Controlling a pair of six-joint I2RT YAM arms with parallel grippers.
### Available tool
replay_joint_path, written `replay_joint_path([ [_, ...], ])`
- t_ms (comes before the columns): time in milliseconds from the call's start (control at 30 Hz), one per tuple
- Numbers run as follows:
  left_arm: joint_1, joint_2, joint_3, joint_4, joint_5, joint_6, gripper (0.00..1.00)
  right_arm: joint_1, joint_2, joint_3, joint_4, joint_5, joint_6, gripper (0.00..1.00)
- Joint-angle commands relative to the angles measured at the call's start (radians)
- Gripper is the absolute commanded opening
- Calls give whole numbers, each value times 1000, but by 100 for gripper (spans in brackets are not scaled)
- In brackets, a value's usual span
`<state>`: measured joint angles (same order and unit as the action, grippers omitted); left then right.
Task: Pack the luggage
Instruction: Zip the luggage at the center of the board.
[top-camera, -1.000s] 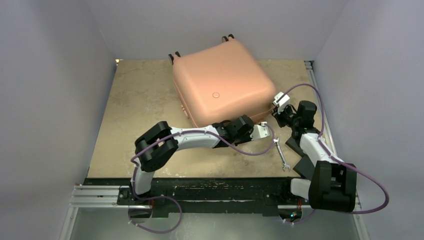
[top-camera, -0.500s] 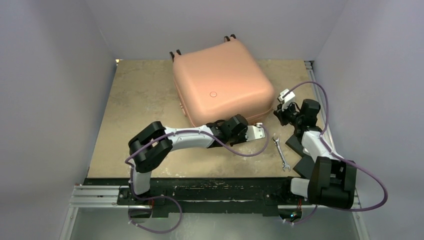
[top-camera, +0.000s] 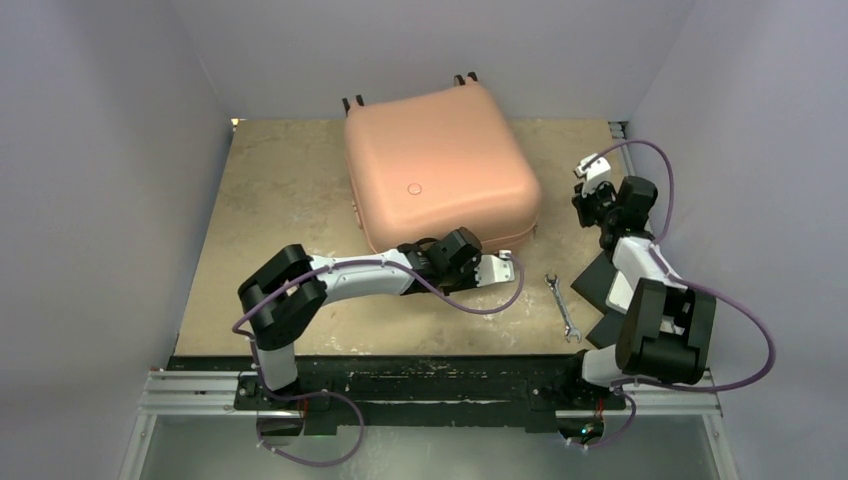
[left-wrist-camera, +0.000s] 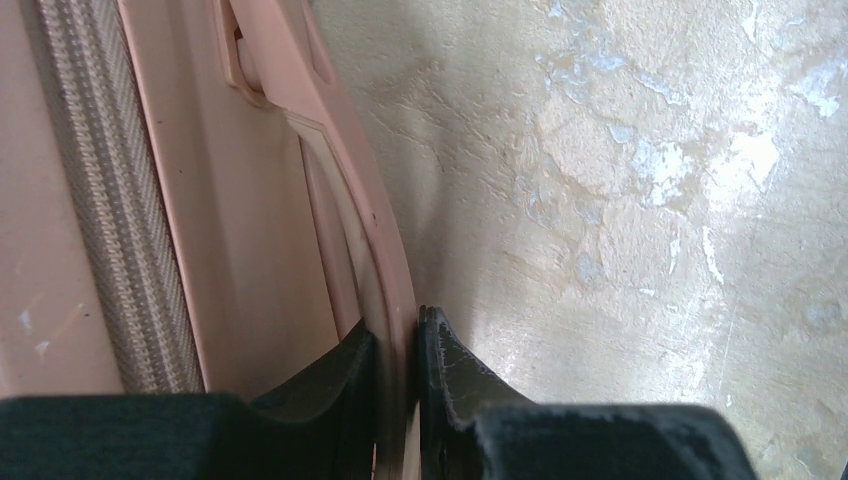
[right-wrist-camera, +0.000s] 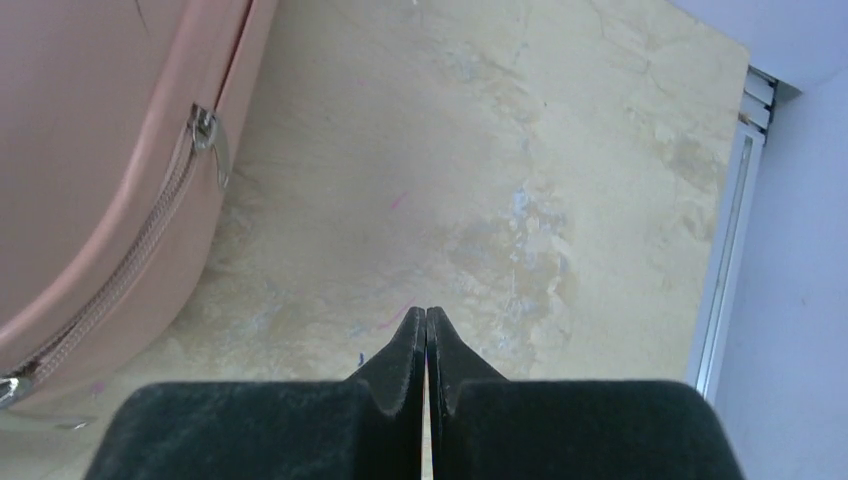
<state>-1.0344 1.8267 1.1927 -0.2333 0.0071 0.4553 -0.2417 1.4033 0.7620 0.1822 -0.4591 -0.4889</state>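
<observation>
The luggage (top-camera: 440, 170) is a salmon-pink hard-shell suitcase lying closed and flat at the back middle of the table, wheels toward the far wall. My left gripper (top-camera: 447, 252) is at its near edge, shut on a thin pink handle strip (left-wrist-camera: 385, 250) on the side of the luggage, one finger (left-wrist-camera: 340, 375) on each face of it. The zipper band (left-wrist-camera: 115, 230) runs beside it. My right gripper (top-camera: 585, 198) is shut and empty, hovering over bare table right of the luggage. In the right wrist view its tips (right-wrist-camera: 426, 315) meet, and the luggage (right-wrist-camera: 90, 150) is to the left.
A silver wrench (top-camera: 561, 307) lies on the table right of centre. Flat black pads (top-camera: 598, 282) lie under the right arm near the right edge. A metal zipper pull (right-wrist-camera: 212, 140) hangs from the luggage's right side. A metal rail (right-wrist-camera: 735, 230) runs along the table's right edge.
The luggage has slid left and turned a little, with my left gripper moving left with it. My right gripper has drawn back from the luggage's right corner toward the far right.
</observation>
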Motion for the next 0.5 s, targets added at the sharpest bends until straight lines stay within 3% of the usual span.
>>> replay_joint_path([
  [0, 2, -6, -42, -177, 35, 38, 0, 3, 10, 91, -60, -147, -65, 8],
  [67, 3, 3, -33, -165, 22, 18, 0, 3, -14, 84, -106, -205, -102, 45],
  [133, 3, 21, -11, -162, 13, -8, 0, 3, -60, 45, -144, -225, -174, 58],
  [267, 9, 53, 34, -159, 23, -56, 0, 1, -211, -108, -179, -260, -310, 60],
  [467, 11, 84, 94, -181, 45, -74, 0, 5, -380, -288, -45, -291, -310, 58],
])
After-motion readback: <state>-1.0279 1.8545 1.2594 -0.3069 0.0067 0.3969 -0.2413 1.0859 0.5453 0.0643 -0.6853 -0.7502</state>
